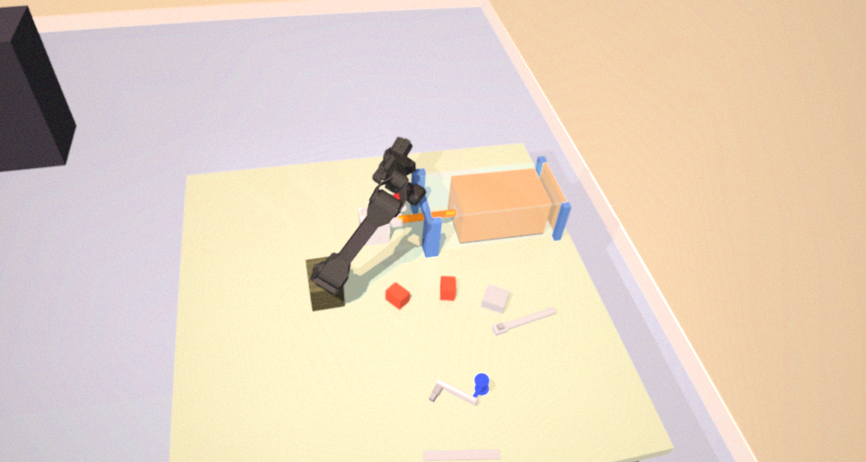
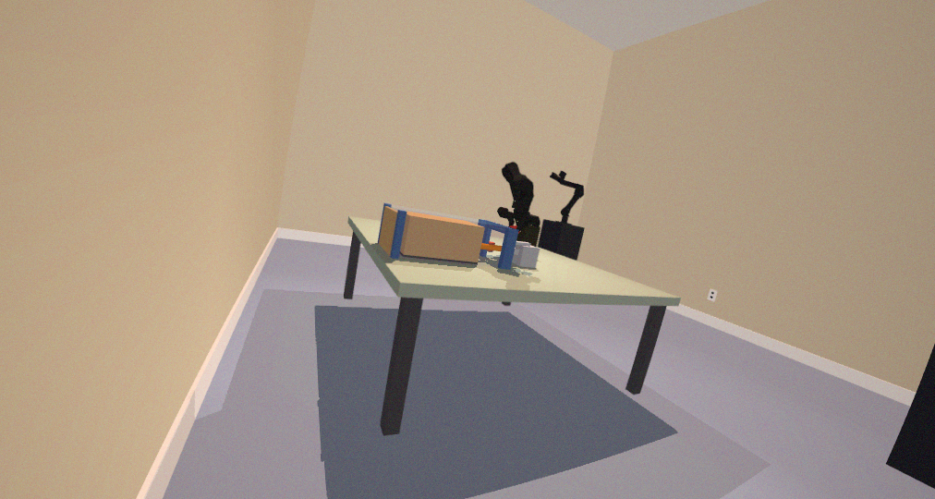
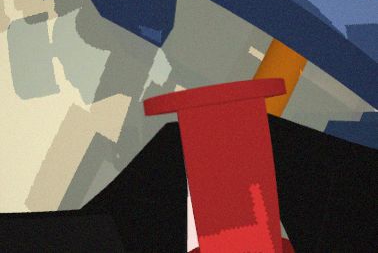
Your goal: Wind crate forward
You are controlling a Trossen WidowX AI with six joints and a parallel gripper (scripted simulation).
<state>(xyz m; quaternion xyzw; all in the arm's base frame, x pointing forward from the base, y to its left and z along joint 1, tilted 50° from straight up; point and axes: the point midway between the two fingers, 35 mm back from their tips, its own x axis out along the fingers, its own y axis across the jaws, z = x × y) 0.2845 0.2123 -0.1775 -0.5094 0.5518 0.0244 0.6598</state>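
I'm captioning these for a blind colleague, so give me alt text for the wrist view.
A red flanged knob stands upright in the frame, held between the dark fingers of the gripper. Behind it, an orange strap passes under a blue frame bar, over a pale surface patched with shadow.

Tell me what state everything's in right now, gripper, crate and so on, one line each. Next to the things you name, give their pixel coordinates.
Gripper (image 3: 213,128): shut on the red knob
Red knob (image 3: 227,144): held
Crate (image 1: 500,195) (image 2: 442,237): flat, short of the front frame
Front frame (image 1: 431,234) (image 2: 511,250): upright
Strap (image 1: 412,218) (image 3: 281,64): running from winch to crate
Blue-knobbed crank (image 1: 457,392): lying loose
Wrench (image 1: 527,321): lying flat
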